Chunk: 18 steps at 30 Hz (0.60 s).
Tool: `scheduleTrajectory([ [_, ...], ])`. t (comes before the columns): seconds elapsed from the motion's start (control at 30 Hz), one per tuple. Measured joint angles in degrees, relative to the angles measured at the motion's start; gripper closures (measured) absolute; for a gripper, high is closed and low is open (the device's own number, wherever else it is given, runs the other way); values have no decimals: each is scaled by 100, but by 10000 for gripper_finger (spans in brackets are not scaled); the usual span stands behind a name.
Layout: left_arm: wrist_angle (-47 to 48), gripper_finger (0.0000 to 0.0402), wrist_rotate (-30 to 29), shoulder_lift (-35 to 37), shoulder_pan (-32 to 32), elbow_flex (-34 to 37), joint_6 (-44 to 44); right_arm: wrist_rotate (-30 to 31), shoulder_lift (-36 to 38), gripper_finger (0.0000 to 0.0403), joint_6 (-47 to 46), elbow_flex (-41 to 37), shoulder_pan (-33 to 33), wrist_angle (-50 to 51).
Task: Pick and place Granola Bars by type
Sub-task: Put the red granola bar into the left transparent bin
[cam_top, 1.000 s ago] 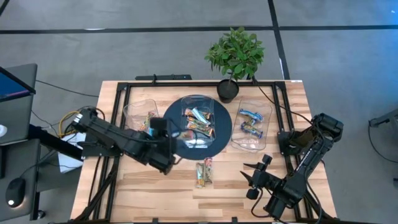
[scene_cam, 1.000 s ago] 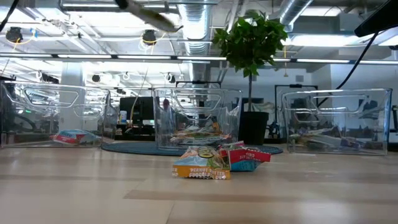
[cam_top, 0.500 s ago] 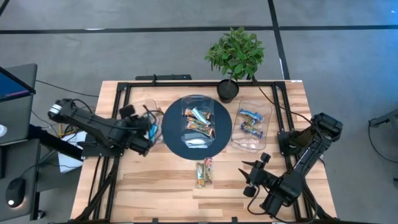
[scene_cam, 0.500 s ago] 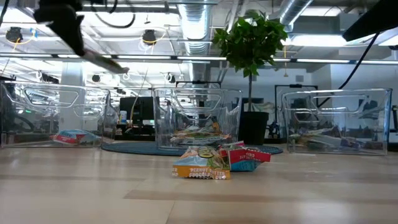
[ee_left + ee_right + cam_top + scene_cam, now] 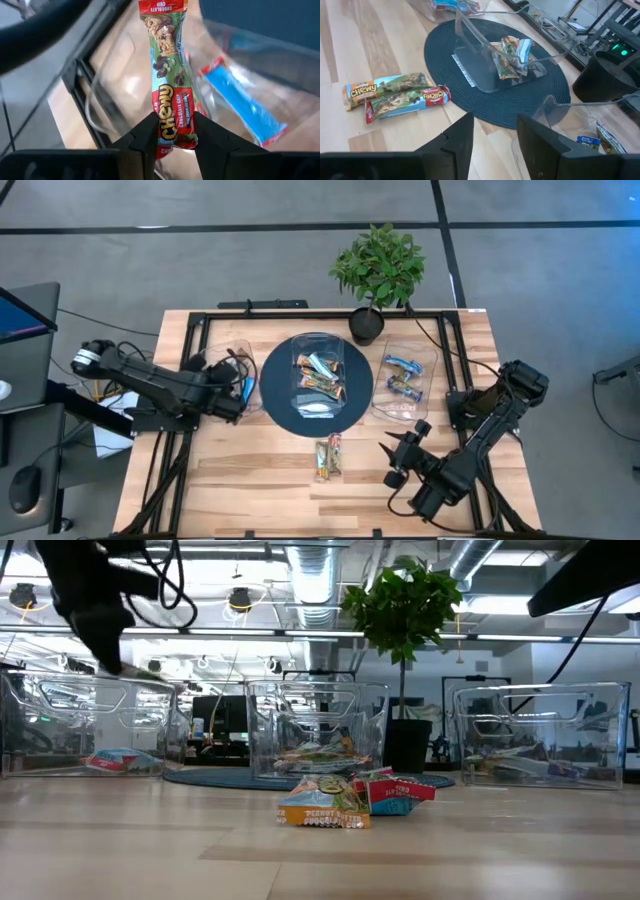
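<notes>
Holding my left gripper (image 5: 172, 131) clamped on a chocolate-chip granola bar (image 5: 171, 85) over the left tub (image 5: 226, 363) — its type's bin, I judge — while my right gripper (image 5: 492, 131) waits parted near the loose bars (image 5: 328, 456)

"CHEWY" and "CHOCOLATE CHIP" on red-green bar wrapper (image 5: 172, 85) held in left gripper (image 5: 172, 132) jaws. "CHEWY" on two loose bars (image 5: 395, 95) lying on tabletop (image 5: 350, 45). "PEANUT" on front bar (image 5: 322, 812), low view.
</notes>
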<state>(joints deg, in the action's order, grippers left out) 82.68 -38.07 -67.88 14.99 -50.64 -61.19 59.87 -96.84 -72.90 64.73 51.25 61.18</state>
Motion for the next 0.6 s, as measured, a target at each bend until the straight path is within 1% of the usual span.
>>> scheduleTrajectory([
  [0.07,-18,301,181,-2,-75,38,-54,-17,0,261,0,0,11,0],
  [0.23,-20,301,130,0,-176,36,-362,-151,0,261,2,0,1,0],
  [0.53,-235,301,73,0,-178,32,-5,-153,0,264,2,-2,3,0],
  [0.6,-274,301,75,0,-178,32,-87,-153,0,264,2,-2,3,0],
])
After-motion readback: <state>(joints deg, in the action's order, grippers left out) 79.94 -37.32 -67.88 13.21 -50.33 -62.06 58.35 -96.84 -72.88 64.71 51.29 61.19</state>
